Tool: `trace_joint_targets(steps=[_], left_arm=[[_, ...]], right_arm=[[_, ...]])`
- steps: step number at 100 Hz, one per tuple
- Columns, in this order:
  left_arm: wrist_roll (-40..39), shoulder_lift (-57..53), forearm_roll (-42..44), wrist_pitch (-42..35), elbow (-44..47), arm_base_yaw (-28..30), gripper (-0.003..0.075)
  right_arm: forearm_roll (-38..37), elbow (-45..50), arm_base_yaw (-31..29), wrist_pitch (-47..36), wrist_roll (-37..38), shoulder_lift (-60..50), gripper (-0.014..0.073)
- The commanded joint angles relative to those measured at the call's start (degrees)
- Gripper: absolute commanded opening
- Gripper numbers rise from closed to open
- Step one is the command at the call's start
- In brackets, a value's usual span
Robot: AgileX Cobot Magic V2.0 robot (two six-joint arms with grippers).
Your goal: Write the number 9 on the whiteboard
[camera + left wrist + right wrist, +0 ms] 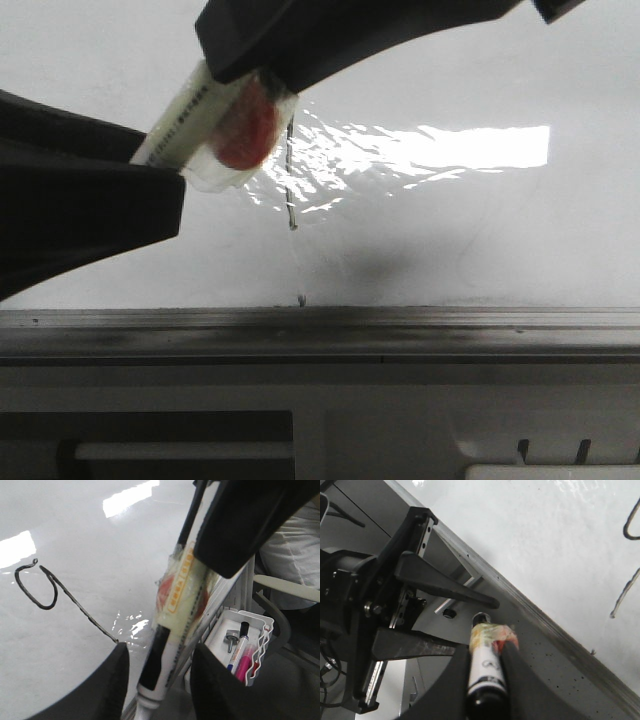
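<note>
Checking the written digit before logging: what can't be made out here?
Front view: loop of the number 9, hidden behind the marker and right hand; glare washes its tail.
Right wrist view: most of it cut off by the picture edge.
Left wrist view: marker's label, too blurred.

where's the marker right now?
The tape-wrapped black-and-white marker is clamped in the right gripper, beside the open left gripper, near the grey metal ledge of the glossy whiteboard, close to the black 9.

White tray (260, 625) of spare pens (238, 647)
</note>
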Motion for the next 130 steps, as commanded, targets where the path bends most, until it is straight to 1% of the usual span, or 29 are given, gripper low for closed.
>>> trace_joint_targets(steps=[1,6,11,15,17,18,23,24,39,43,46,52,53,55,60,63,67,70,74,83,85,101,110,130], left_arm=[[-0.8,-0.2,-0.4,-4.9,-1.6,-0.4,0.0258],[-0.8,-0.2,-0.4,-4.9,-1.6,-0.4,0.0235],[-0.8,-0.2,-0.4,-4.9,-1.6,-0.4,0.0181],[-0.8,-0.2,-0.4,-4.9,-1.6,-0.4,0.0117],[-0.8,-0.2,-0.4,-4.9,-1.6,-0.4,0.0071],[-0.8,-0.2,-0.4,-4.9,-1.6,-0.4,0.0071],[-0.8,-0.2,-0.4,-4.9,-1.6,-0.4,-0.0016],[-0.8,-0.2,-0.4,-4.9,-1.6,-0.4,-0.0022],[-0.8,-0.2,-0.4,-4.9,-1.6,-0.4,-0.002],[-0.8,-0.2,-0.4,-4.9,-1.6,-0.4,-0.002],[-0.8,-0.2,-0.4,-4.9,-1.6,-0.4,-0.002],[-0.8,-0.2,-0.9,-4.9,-1.6,-0.4,-0.002],[-0.8,-0.2,-0.9,-4.9,-1.6,-0.4,-0.002],[-0.8,-0.2,-1.1,-4.9,-1.6,-0.4,-0.002],[-0.8,-0.2,-2.2,-4.9,-1.6,-0.4,-0.002],[-0.8,-0.2,-3.5,-4.8,-1.6,-0.4,-0.002],[-0.8,-0.2,-5.6,-4.6,-1.6,-0.4,-0.002],[-0.8,-0.2,-8.4,-4.7,-1.6,-0.4,-0.002],[-0.8,-0.2,-11.7,-4.7,-1.6,-0.4,-0.002],[-0.8,-0.2,-22.7,-4.7,-1.6,-0.4,-0.002],[-0.8,-0.2,-26.6,-4.7,-1.6,-0.4,-0.002],[-0.8,-0.2,-45.0,-4.4,-1.6,-0.4,-0.002],[-0.8,0.3,-49.1,-4.4,-1.6,-0.4,-0.002],[-1.3,1.9,-49.2,-2.1,-1.6,-0.4,-0.002]], right_arm=[[1.4,-1.5,0.0,-2.6,-0.5,-0.7,-0.0069],[1.4,-1.5,0.0,-2.5,-0.5,-0.7,-0.0069],[1.4,-1.5,0.0,-2.4,-0.5,-0.7,-0.0069],[1.4,-1.5,0.0,-2.1,-0.5,-0.7,-0.0069],[1.4,-1.5,0.0,-1.9,-0.5,-0.7,-0.0069],[1.4,-1.5,0.0,-1.9,-0.5,-0.7,-0.0069],[1.4,-1.5,0.0,-1.5,-0.5,-0.7,-0.0069],[1.4,-1.5,0.0,-1.5,-0.5,-0.7,-0.0069],[1.4,-1.5,0.0,-1.5,-0.5,-0.7,-0.0068],[1.4,-1.5,0.0,-1.6,-0.5,-0.7,-0.0055],[1.4,-1.5,0.0,-1.6,-0.5,-0.7,-0.003],[1.4,-1.5,0.0,-2.2,-0.5,-0.7,0.008],[1.4,-1.5,0.0,-2.3,-0.5,-0.7,0.0113],[1.4,-1.5,0.0,-2.4,-0.5,-0.7,0.0148],[1.4,-1.5,0.0,-3.3,-0.5,-0.7,0.0291],[1.4,-1.5,0.0,-3.8,-0.5,-0.7,0.0351],[1.3,-1.5,0.0,-4.9,-0.5,-0.7,0.0414],[1.3,-1.5,0.0,-5.9,-0.5,-0.7,0.0433],[1.3,-1.5,0.0,-7.2,-0.5,-0.7,0.0433],[1.3,-1.5,0.0,-8.7,-0.5,-0.7,0.043],[1.3,-1.5,0.0,-8.8,-0.5,-0.7,0.043],[1.3,-1.5,0.0,-8.9,-0.5,-0.7,0.043],[1.3,-1.5,0.0,-8.9,-0.5,-0.7,0.043],[1.3,-1.5,0.0,-8.9,-0.5,-0.7,0.043]])
